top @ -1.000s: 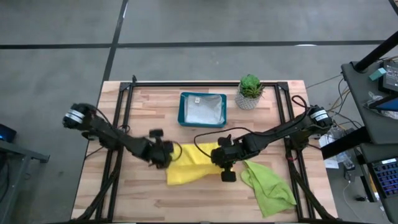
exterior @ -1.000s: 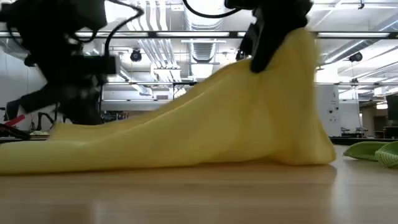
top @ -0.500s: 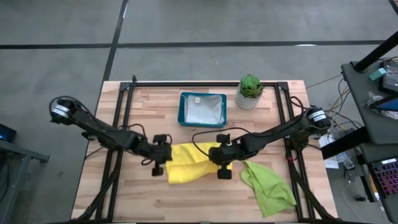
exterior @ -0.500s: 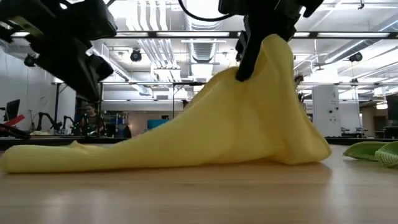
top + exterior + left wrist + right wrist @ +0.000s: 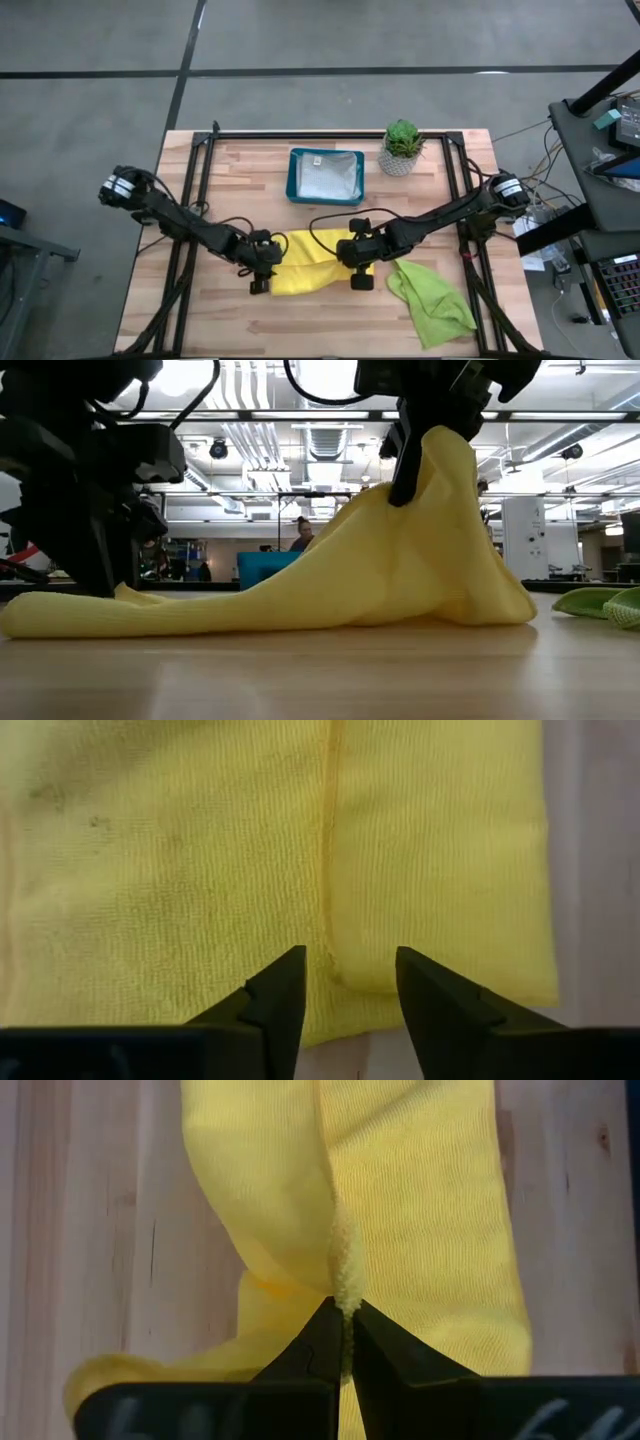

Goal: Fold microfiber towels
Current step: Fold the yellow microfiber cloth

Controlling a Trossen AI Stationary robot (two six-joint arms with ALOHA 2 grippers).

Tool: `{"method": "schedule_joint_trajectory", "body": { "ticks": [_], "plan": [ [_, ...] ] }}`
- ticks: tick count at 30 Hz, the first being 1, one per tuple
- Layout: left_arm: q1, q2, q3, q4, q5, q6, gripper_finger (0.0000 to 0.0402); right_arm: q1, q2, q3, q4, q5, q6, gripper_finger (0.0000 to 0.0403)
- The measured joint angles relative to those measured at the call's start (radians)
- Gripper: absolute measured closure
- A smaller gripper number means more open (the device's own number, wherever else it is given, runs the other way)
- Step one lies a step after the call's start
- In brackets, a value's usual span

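Yellow cloth is seen in the near middle of the wooden table: one yellow microfiber towel is stretched between the two grippers. At its left end, the left gripper is placed low over the cloth, and its jaws are spread apart. In the left wrist view the two dark fingers are seen on either side of a folded hem of the towel, with a gap between them, so nothing is pinched there; this end of the towel lies flat on the wood. Further to the right, the right gripper is held above the table, and its jaws are pressed together on a raised fold of the same towel. In the low view the cloth is lifted into a peak under this gripper and slopes down to the left. Beyond the towel, on the far side of the table, a teal tray with a pale cloth inside is found, and just right of it a small potted plant. At the near right, a lime green towel lies crumpled on the table, apart from the yellow one.
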Motion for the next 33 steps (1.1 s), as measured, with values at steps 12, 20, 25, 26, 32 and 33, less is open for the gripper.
{"method": "schedule_joint_trajectory", "body": {
  "ticks": [12, 20, 25, 26, 32, 33],
  "plan": [
    [-0.015, 0.028, 0.018, 0.0, 0.004, 0.027, 0.039, 0.0, 0.009, -0.002, 0.0, -0.008, 0.003, 0.0394],
    [-0.072, -0.063, 0.059, -0.049, 0.067, 0.098, 0.0401, 0.018, 0.008, 0.023, -0.04, -0.163, 0.049, 0.0394],
    [-0.167, -0.117, 0.083, -0.054, 0.105, 0.038, 0.0401, 0.055, 0.009, 0.023, -0.039, -0.355, 0.147, 0.0394],
    [-0.188, -0.117, 0.087, -0.048, 0.116, 0.009, 0.0401, 0.067, 0.009, 0.023, -0.036, -0.374, 0.17, 0.0394],
    [-0.307, -0.065, 0.09, 0.142, 0.185, -0.153, 0.0401, 0.144, 0.01, 0.023, 0.058, -0.395, 0.241, 0.0394],
    [-0.322, -0.055, 0.09, 0.171, 0.193, -0.166, 0.0401, 0.154, 0.01, 0.023, 0.087, -0.398, 0.247, 0.0394]
  ]
}}
